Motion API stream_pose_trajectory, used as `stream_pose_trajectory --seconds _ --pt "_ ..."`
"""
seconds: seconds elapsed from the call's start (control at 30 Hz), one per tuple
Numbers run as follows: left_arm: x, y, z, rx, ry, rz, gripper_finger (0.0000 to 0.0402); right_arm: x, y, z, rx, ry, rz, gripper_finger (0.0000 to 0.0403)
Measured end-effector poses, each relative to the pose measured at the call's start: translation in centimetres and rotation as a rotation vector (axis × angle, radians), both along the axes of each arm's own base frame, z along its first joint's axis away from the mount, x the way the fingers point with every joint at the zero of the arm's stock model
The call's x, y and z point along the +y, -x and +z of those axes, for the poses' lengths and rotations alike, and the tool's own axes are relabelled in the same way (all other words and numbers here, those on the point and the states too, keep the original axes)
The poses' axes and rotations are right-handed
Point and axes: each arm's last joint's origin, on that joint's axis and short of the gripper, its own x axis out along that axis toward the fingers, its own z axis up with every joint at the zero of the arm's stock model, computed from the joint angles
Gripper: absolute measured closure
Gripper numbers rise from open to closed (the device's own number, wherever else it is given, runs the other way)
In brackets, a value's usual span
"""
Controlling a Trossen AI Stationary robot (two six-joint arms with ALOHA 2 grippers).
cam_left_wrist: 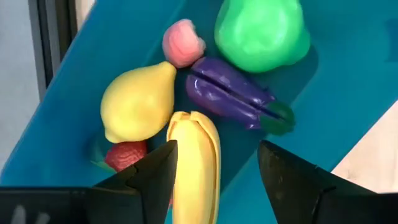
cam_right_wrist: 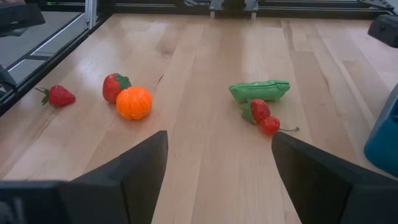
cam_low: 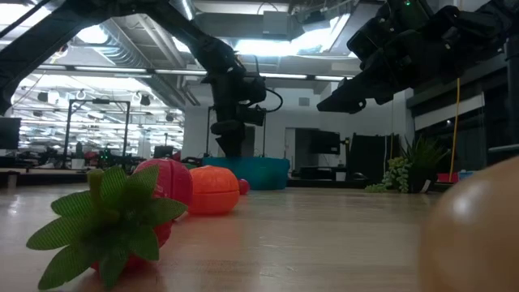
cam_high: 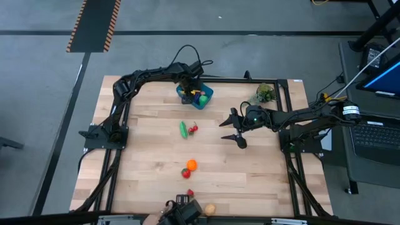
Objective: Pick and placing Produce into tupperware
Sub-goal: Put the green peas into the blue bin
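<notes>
1. Currently the left gripper (cam_left_wrist: 214, 165) hung directly over the tupperware (cam_high: 205, 92) at the far edge of the tabletop (cam_high: 150, 162). Its fingers (cam_left_wrist: 155, 174) stood partly spread around a yellow banana (cam_left_wrist: 196, 162), not visibly pinching it; the banana looked to be lying in the container.
2. Also in the tupperware: a yellow pear (cam_left_wrist: 137, 106), a green pear (cam_left_wrist: 261, 31), a purple eggplant (cam_left_wrist: 227, 93), a pink piece (cam_left_wrist: 182, 43) and a red strawberry (cam_left_wrist: 127, 154).
3. Step judged: release of the banana, the placing half of a pick-and-place cycle.
4. The right gripper (cam_high: 234, 130) hovered above mid-tabletop, fingers spread wide and empty.
5. Still out on the tabletop: a green pea pod (cam_right_wrist: 260, 90) with cherries (cam_right_wrist: 264, 118) touching it, an orange (cam_right_wrist: 134, 102) beside a second strawberry (cam_right_wrist: 114, 86), a third strawberry (cam_right_wrist: 59, 95) nearer the front, and a tan piece (cam_high: 210, 209) at the front edge.
6. Next move, as judged: the left arm lifts clear of the tupperware; one arm descends on the pea pod or cherries, the nearest items.
</notes>
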Motion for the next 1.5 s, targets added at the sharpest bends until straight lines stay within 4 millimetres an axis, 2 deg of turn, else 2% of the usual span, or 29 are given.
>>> stream_pose_trajectory --seconds 0.13,0.43,0.63,0.83,1.0,1.1,1.3,1.5 --pt "0.2 -0.5 1.2 -0.031 -0.017 0.008 0.0187 0.0 0.0 0.0 0.000 0.000 0.000 0.0114" --pt "0.4 -0.6 5.2 -0.040 0.005 0.030 0.0186 0.0 0.0 0.0 0.000 -0.002 0.000 0.0114" --pt "-0.3 0.3 7.0 -0.073 0.194 0.033 0.0186 0.0 0.0 0.0 0.000 -0.002 0.000 0.0114" --pt "-0.9 1.4 9.4 -0.221 0.326 -0.002 0.0186 0.0 0.0 0.0 0.002 -0.001 0.000 0.0114" --pt "-2.2 3.1 11.4 -0.280 0.314 -0.009 0.0185 0.0 0.0 0.0 0.002 -0.001 0.000 0.0114" --pt "-3.5 4.4 11.6 -0.350 0.302 -0.027 0.0185 0.0 0.0 0.0 0.002 -0.001 0.000 0.0114" --pt "-6.5 8.5 10.2 -0.470 0.260 0.025 0.0185 0.0 0.0 0.0 0.000 -0.001 0.000 0.0114" --pt "-10.6 12.2 9.1 -0.560 0.182 0.067 0.0185 0.0 0.0 0.0 0.000 -0.001 0.000 0.0114"
